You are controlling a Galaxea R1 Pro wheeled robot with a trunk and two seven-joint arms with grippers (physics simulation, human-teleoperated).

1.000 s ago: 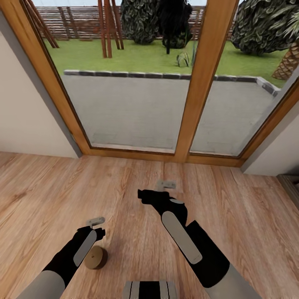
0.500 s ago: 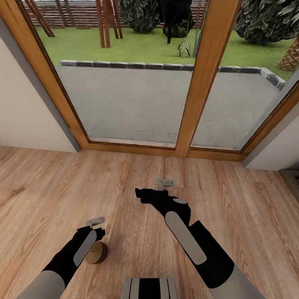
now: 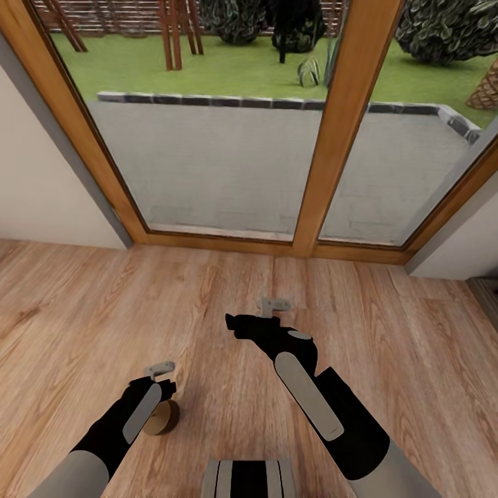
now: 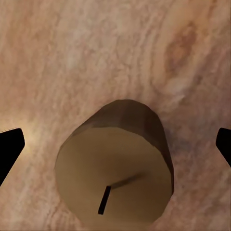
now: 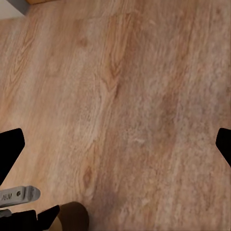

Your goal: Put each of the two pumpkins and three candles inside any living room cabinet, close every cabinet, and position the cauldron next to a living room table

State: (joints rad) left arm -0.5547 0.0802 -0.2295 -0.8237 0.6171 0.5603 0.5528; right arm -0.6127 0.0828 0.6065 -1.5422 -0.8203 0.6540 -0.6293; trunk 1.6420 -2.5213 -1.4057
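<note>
Grainy plank floor (image 3: 207, 311); stubby brown cylindrical candle (image 4: 115, 168) under left hand (image 3: 160, 377).

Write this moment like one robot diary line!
left gripper: open over brown candle | candle: upright on floor | right gripper: open, nothing held

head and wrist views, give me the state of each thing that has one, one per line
brown candle: upright on the wood floor, unlit, not held
left pincer: open, fingers wide either side of the candle, above it
right pincer: open, empty, over bare floor
glass door: shut, patio and lawn outside
</note>
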